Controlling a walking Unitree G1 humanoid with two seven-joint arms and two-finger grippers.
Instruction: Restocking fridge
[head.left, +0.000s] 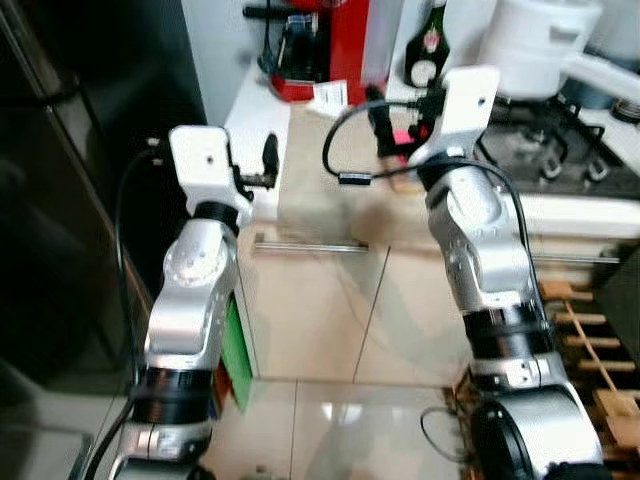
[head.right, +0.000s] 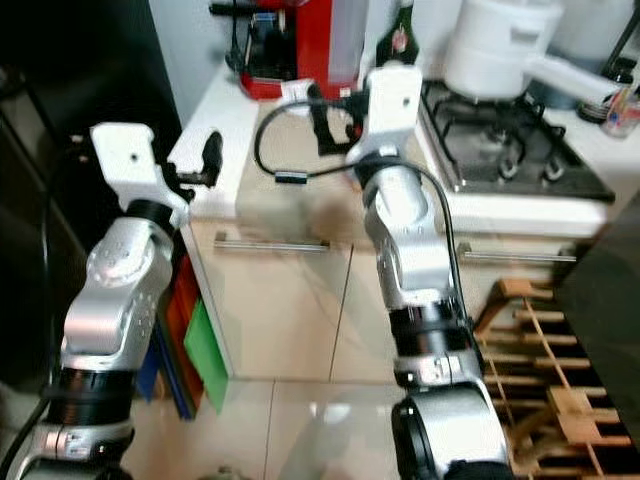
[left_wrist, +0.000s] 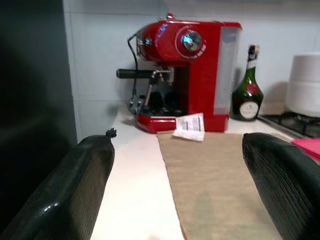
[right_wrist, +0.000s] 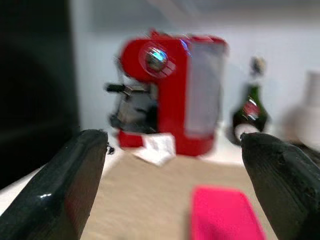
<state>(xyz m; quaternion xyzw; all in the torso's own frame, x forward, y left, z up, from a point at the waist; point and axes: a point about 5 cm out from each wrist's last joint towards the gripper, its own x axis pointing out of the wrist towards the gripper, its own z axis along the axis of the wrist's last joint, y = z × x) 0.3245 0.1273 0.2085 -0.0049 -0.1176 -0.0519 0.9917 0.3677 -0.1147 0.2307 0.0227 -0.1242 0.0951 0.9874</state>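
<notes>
— Where were the grippers held, and what was carried?

— Both were raised over the counter (head.left: 320, 200). The left gripper (left_wrist: 180, 185) and the right gripper (right_wrist: 172, 185) were spread wide, and nothing was held. A pink packet (right_wrist: 225, 215) was seen on the beige mat (left_wrist: 215, 185), just ahead of the right gripper, before the red espresso machine (left_wrist: 187, 75) and the green bottle (left_wrist: 247, 92).

— And the fridge?

— The dark fridge (head.left: 90, 180) stood at the left, beside the counter. Probably the packet should be approached slowly, centred between the fingers, and the cable kept free.
</notes>
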